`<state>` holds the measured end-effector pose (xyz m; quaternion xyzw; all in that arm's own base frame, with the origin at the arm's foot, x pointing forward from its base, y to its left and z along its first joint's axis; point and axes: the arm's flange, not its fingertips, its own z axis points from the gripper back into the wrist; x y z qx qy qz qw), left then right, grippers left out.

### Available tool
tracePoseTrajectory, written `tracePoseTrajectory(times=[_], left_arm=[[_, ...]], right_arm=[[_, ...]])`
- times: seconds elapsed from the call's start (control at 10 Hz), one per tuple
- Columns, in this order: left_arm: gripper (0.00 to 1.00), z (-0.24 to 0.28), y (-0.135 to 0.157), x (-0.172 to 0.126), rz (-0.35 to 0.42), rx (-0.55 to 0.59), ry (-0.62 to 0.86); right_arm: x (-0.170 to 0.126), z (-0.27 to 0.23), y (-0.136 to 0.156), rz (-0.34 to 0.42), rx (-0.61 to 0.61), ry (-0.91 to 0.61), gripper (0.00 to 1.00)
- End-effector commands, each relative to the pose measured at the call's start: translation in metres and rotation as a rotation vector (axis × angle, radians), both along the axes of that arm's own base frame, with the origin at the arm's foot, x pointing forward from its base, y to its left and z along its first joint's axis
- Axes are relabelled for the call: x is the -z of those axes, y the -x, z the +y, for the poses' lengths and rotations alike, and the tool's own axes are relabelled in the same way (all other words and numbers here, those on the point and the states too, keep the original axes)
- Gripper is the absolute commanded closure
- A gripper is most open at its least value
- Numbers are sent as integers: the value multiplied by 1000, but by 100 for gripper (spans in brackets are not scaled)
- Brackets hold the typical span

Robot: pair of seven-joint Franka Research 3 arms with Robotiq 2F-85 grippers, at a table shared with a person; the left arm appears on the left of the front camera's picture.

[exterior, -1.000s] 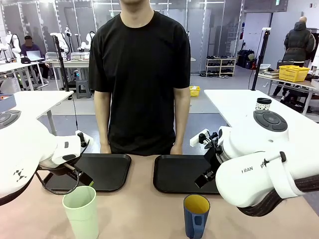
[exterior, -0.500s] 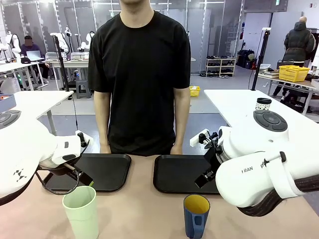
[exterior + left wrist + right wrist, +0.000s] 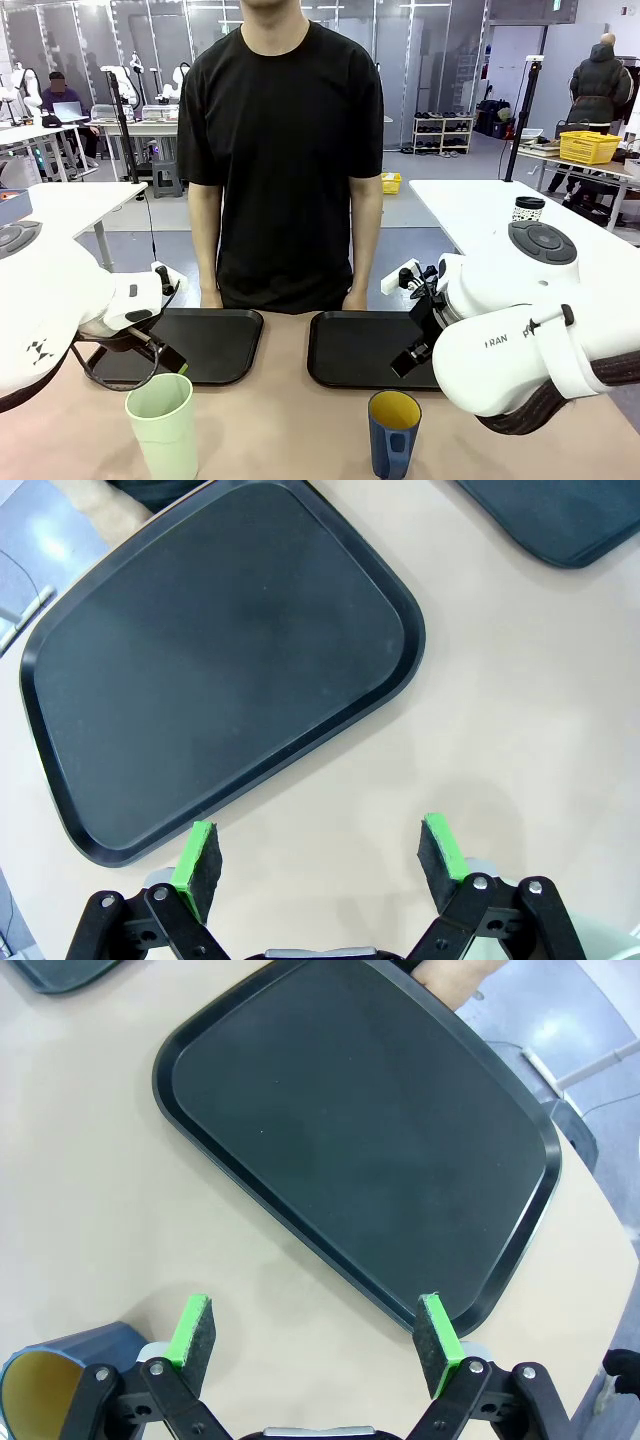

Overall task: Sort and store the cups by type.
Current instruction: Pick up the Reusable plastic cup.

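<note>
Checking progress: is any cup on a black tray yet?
No, the green tumbler and blue mug stand on the table, off both trays.

Tumbler [image 3: 162, 425]: smooth plastic, matt, faintly translucent
Mug [image 3: 393, 432]: smooth, soft sheen, material unclear
Left tray [image 3: 215, 345], right tray [image 3: 360, 350]: black plastic, fine-grained matt face, slight sheen at rim
Table [image 3: 290, 420]: smooth, matt, laminate look
Arm shells [image 3: 500, 370]: white glossy plastic
Left gripper [image 3: 320, 852], right gripper [image 3: 315, 1332]: pads [image 3: 195, 845] matt, rubbery; links black, dull
T-shirt [image 3: 285, 150]: black cloth, matt
</note>
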<state>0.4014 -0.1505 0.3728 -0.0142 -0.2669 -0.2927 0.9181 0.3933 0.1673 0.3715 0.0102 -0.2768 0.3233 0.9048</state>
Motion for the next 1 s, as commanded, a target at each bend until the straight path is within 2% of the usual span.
tracePoseTrajectory(times=[0.0, 0.1, 0.3, 0.5, 0.7, 0.8, 0.9], left_arm=[[0, 5, 3, -28, -43, 6, 19], [0, 4, 7, -56, -95, -4, 30], [0, 4, 12, -94, -134, -30, 54], [0, 3, 24, -122, -190, -12, 80], [0, 5, 28, -128, -183, 10, 90], [0, 6, 28, -129, -188, 24, 105], [0, 7, 31, -129, -181, 71, 92]], right_arm=[[-23, 3, 6, -51, 57, 24, 0], [-54, 7, 14, -105, 92, 32, 0], [-101, 16, 31, -165, 125, 35, 0], [-138, 22, 56, -232, 149, 54, 0], [-146, 18, 67, -234, 215, 42, 0], [-146, 18, 68, -246, 212, 29, 0], [-156, 18, 65, -237, 149, 29, 0]])
